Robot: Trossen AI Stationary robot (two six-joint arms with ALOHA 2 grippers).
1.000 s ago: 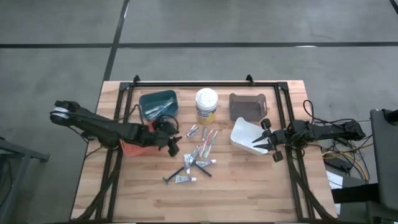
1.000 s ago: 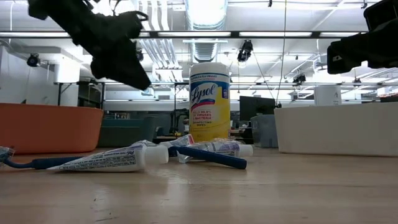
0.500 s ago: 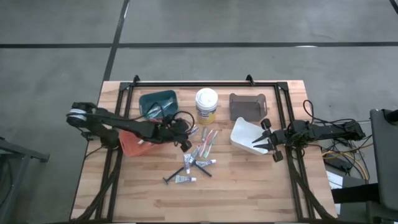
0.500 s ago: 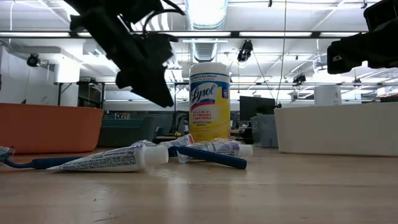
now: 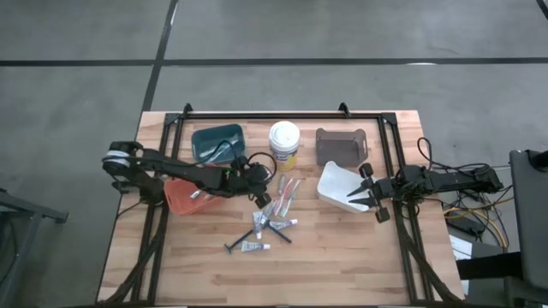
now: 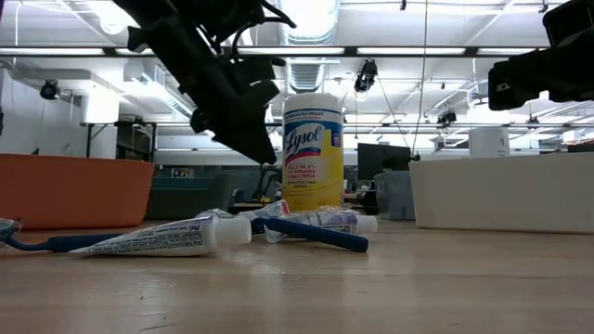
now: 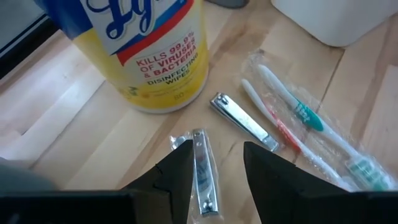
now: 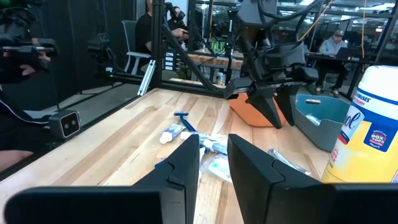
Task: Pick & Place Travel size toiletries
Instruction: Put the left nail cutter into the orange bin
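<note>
Left end effector [image 5: 261, 195] hovering beside the wipes tub [image 5: 284, 145], fingers apart and empty. In the left wrist view a wrapped nail clipper [image 7: 203, 180] lies directly between the fingertips, partly cut off by them; a second clipper [image 7: 243, 121] and two wrapped toothbrushes [image 7: 292, 124] lie just beyond, near the tub. From above, these small items blur together. More tubes [image 6: 167, 238] and a blue razor [image 6: 311, 233] lie on the desk [image 5: 342, 257], farther from the tub. Right end effector [image 5: 370, 198] waits over the white bin [image 5: 338, 184], fingers slightly apart, empty.
</note>
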